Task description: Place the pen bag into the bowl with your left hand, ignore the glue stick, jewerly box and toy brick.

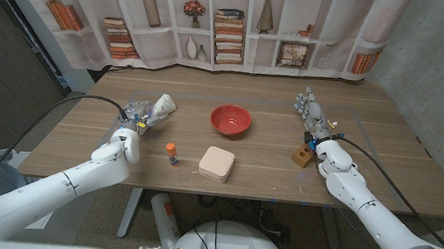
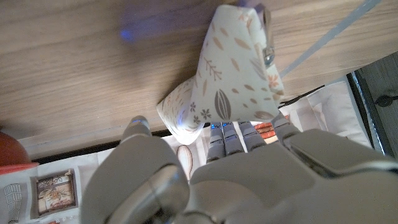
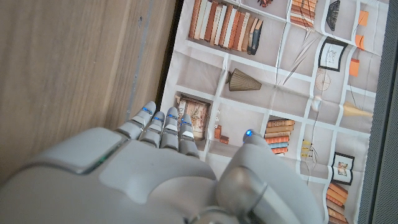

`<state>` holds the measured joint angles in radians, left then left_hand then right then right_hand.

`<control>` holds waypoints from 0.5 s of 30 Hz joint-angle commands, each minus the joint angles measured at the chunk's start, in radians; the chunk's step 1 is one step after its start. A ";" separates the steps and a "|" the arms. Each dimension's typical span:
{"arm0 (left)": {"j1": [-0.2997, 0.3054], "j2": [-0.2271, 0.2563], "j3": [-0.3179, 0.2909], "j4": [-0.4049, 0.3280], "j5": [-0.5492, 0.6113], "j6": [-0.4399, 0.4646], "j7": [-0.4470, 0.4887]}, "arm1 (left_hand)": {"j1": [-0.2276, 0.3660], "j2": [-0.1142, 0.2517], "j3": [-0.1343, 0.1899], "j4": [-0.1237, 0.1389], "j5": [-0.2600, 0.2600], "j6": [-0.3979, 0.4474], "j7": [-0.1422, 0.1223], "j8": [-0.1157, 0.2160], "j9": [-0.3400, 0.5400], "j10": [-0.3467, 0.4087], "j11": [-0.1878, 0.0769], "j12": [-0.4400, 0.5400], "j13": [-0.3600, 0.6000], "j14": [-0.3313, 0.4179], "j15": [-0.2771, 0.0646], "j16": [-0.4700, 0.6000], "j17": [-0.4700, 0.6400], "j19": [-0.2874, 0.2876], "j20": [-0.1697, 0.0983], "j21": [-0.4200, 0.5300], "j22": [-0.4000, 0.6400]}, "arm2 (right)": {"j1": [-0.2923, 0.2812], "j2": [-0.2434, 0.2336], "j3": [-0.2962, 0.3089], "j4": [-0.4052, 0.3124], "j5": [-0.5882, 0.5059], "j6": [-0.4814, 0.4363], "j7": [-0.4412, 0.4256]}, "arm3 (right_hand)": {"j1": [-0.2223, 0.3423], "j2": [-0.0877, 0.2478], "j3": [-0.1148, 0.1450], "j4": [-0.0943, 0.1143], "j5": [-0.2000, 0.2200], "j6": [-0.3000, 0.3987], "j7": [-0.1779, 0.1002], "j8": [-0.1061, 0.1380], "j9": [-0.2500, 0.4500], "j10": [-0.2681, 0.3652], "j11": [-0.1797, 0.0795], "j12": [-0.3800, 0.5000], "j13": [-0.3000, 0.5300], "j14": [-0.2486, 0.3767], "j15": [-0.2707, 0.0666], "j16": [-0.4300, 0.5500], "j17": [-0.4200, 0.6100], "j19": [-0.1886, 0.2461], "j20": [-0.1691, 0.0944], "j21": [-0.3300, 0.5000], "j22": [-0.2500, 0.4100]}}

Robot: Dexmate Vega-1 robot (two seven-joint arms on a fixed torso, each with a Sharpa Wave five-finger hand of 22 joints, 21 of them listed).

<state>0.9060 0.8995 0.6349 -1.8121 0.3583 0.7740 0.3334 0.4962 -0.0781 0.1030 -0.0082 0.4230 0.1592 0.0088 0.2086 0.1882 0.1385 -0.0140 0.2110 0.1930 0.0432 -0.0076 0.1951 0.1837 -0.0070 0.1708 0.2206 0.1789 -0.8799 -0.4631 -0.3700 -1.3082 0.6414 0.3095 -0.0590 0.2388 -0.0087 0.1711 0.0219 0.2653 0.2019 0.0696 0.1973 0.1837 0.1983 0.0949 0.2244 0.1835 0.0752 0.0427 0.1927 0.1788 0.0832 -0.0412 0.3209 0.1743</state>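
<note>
While the pen bag (image 2: 233,81) sits pinched between the left hand's (image 1: 135,122) thumb and fingers (image 2: 233,138), lifted off the table (image 1: 267,165), the red bowl (image 1: 230,119) lies well beyond those fingertips, holding nothing visible. The right hand's (image 1: 310,112) fingers stand straight, close together, gripping nothing.

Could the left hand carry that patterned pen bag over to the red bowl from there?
Probably yes. The left hand grips the pen bag, and bare table lies between it and the bowl; the glue stick stands nearer the front edge.
</note>
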 commanded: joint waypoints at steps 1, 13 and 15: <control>-0.030 -0.004 0.033 0.001 0.010 0.040 -0.032 | 0.028 0.006 0.001 -0.005 0.007 0.015 0.003 0.004 0.006 0.005 0.000 0.002 0.003 0.011 0.008 0.001 0.002 0.034 0.018 0.017 0.004 | 0.000 0.000 0.002 0.004 0.003 0.000 0.004 | 0.003 0.001 0.000 0.000 0.000 0.007 -0.002 -0.001 0.005 0.010 -0.001 -0.003 0.004 0.010 0.000 -0.001 0.006 0.010 -0.005 -0.002 0.005; -0.054 -0.012 0.057 0.013 0.014 0.050 -0.047 | 0.222 0.080 0.065 -0.087 -0.002 0.083 -0.015 0.016 0.008 0.075 -0.040 0.013 0.003 0.120 -0.031 0.018 0.002 0.253 0.033 0.065 0.005 | 0.001 0.002 0.003 0.017 0.008 0.002 0.011 | 0.003 0.002 -0.001 -0.001 0.000 0.008 -0.003 -0.001 0.005 0.011 -0.001 -0.003 0.004 0.012 0.000 -0.001 0.006 0.012 -0.004 -0.005 0.005; -0.055 -0.017 0.058 0.013 0.013 0.059 -0.047 | 0.253 0.094 0.078 -0.099 -0.009 0.088 -0.019 0.015 0.008 0.086 -0.055 0.013 0.003 0.146 -0.038 0.022 0.003 0.299 0.030 0.077 0.006 | 0.001 0.002 0.003 0.019 0.009 0.002 0.012 | 0.003 0.002 -0.001 -0.001 0.000 0.008 -0.003 -0.001 0.005 0.011 -0.001 -0.003 0.004 0.013 0.000 -0.001 0.006 0.012 -0.004 -0.005 0.005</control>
<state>0.8703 0.8931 0.6739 -1.8069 0.3695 0.8117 0.2987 0.7107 0.0007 0.1678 -0.0896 0.4213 0.2309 -0.0091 0.2157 0.1934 0.2066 -0.0572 0.2186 0.1930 0.1565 -0.0360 0.2078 0.1835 0.2384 0.2027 0.2828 0.1788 -0.8800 -0.4626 -0.3685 -1.2998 0.6455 0.3103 -0.0546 0.2388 -0.0087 0.1711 0.0219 0.2653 0.2019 0.0696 0.1973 0.1837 0.1983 0.0949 0.2244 0.1835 0.0752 0.0427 0.1927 0.1788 0.0886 -0.0357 0.3209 0.1744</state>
